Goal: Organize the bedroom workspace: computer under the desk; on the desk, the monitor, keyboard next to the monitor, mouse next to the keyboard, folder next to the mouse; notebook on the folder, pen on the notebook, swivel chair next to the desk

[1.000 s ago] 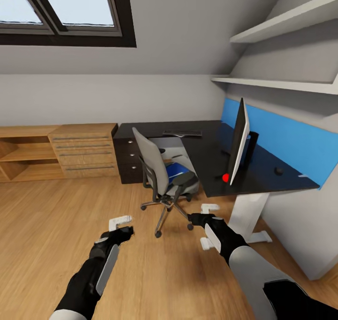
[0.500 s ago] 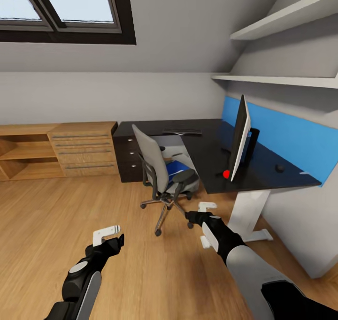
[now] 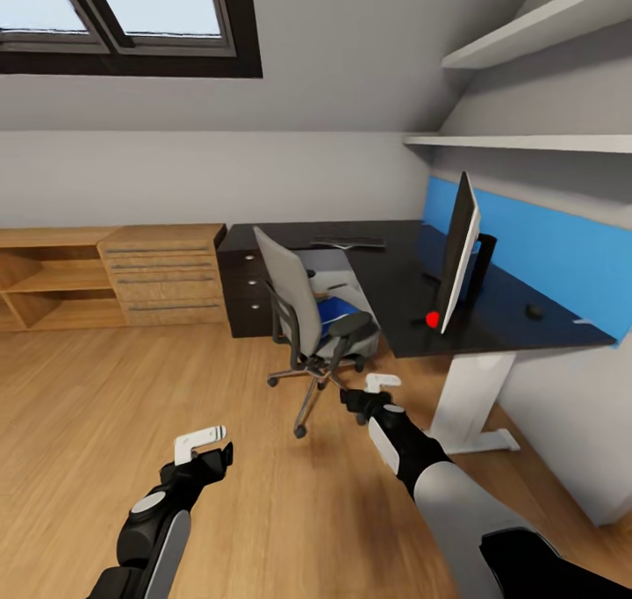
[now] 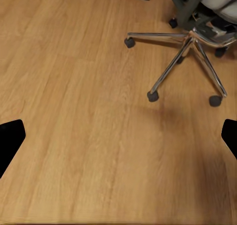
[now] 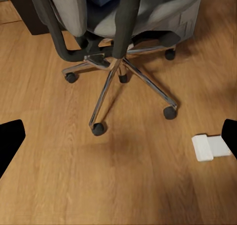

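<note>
The grey swivel chair (image 3: 307, 322) stands on the floor in front of the black desk (image 3: 399, 305), with the blue folder (image 3: 333, 312) on its seat. On the desk the monitor (image 3: 458, 252) stands edge-on to me. The keyboard (image 3: 349, 242) lies at the far end, and the mouse (image 3: 534, 312) and the thin white pen (image 3: 584, 322) lie near the blue panel. The silver computer (image 3: 326, 274) sits behind the chair under the desk. The notebook is hidden. My right gripper (image 3: 373, 390) is open just short of the chair's chrome base (image 5: 116, 71). My left gripper (image 3: 204, 441) is open over bare floor.
A light wooden chest of drawers (image 3: 167, 274) and open shelving (image 3: 48, 278) line the back wall. The desk's white leg and foot (image 3: 470, 397) stand right of my right arm. Wall shelves (image 3: 527, 142) hang over the desk. Plank floor (image 3: 132, 379) spreads to the left.
My left arm has dropped lower and back. The right gripper has edged toward the chair. The whole view has shifted slightly, so the camera has moved.
</note>
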Motion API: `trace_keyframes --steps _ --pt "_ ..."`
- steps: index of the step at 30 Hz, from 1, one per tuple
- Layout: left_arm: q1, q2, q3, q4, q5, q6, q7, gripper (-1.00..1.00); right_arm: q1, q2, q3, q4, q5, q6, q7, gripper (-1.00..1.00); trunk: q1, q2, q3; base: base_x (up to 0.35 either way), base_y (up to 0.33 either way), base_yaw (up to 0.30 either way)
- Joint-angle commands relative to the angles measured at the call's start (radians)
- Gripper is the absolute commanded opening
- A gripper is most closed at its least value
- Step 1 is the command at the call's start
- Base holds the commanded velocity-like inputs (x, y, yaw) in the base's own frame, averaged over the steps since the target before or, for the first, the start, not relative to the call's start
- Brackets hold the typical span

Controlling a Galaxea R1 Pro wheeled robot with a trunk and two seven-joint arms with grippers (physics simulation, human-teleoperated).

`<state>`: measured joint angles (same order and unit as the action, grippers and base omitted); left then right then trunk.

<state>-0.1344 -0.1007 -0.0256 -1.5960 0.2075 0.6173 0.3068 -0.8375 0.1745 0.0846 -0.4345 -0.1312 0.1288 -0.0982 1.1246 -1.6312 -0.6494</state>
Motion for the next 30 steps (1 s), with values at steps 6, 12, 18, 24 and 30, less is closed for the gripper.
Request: trace_keyframes --steps 6,12,18,24,30 --pt "-0.001 0.0 -0.001 0.002 0.01 0.003 0.009 1.0 0.006 0.0 0.007 -0.002 -0.008 -0.034 -0.066 1.0 0.023 -0.043 -0.02 0.0 0.0 0.262" --pt "-0.001 -0.001 -0.001 0.002 0.009 0.002 0.01 1.0 0.007 0.0 0.007 -0.002 -0.007 -0.039 -0.094 1.0 0.046 -0.085 -0.039 0.0 0.0 0.277" --pt "0.0 -0.001 -0.002 0.002 0.009 0.0 0.039 1.0 0.008 0.0 0.006 -0.004 -0.006 -0.04 -0.118 1.0 0.069 -0.127 -0.057 -0.123 0.0 0.17" --pt "0.0 -0.001 -0.042 0.004 0.01 -0.002 0.121 1.0 0.008 0.0 0.004 -0.015 -0.004 -0.041 -0.131 1.0 0.092 -0.169 -0.076 -0.262 0.0 0.029" --pt "0.0 -0.001 -0.048 0.004 0.011 -0.002 0.126 1.0 0.008 0.0 0.003 -0.021 -0.004 -0.041 -0.131 1.0 0.115 -0.211 -0.095 -0.046 0.0 0.002"
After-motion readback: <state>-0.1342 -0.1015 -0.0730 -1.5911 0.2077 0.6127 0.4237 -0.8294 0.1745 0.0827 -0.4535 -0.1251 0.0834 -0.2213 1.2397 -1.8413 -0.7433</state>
